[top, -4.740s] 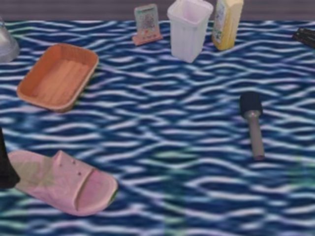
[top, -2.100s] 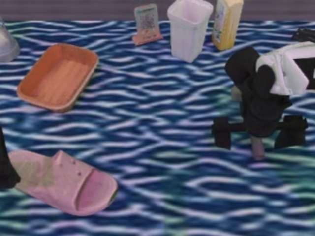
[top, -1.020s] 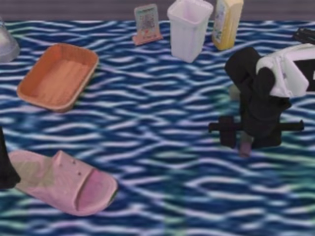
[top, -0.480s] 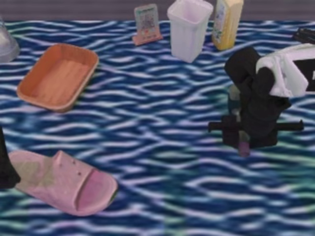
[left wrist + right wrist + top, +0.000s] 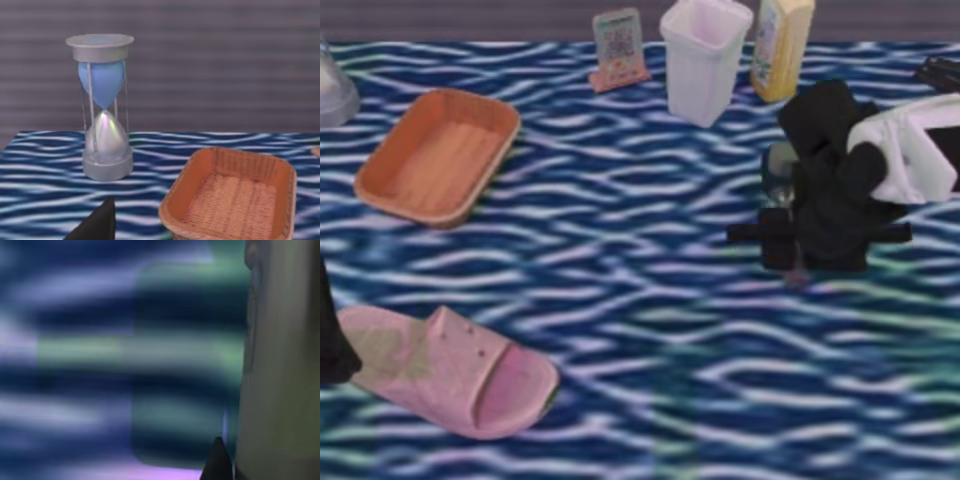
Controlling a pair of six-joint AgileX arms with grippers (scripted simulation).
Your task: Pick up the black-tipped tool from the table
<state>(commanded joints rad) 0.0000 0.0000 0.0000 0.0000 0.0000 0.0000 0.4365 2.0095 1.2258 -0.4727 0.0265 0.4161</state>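
Top view shows your right end effector (image 5: pixel 798 250) closed on the grey-handled, black-headed cylindrical tool (image 5: pixel 781 160) just above the wavy blue-and-white patterned worktop (image 5: pixel 650 300) at its right side, so raise it straight and slowly, keeping the grip firm.

On the table (image 5: pixel 640 340), a basket (image 5: pixel 438 155) sits toward the far left and a slipper (image 5: pixel 450 368) near the front left corner. A card stand (image 5: pixel 619 48), bin (image 5: pixel 704 58) and carton (image 5: pixel 781 45) line the far edge. The right gripper (image 5: pixel 800 252) occupies the right side.
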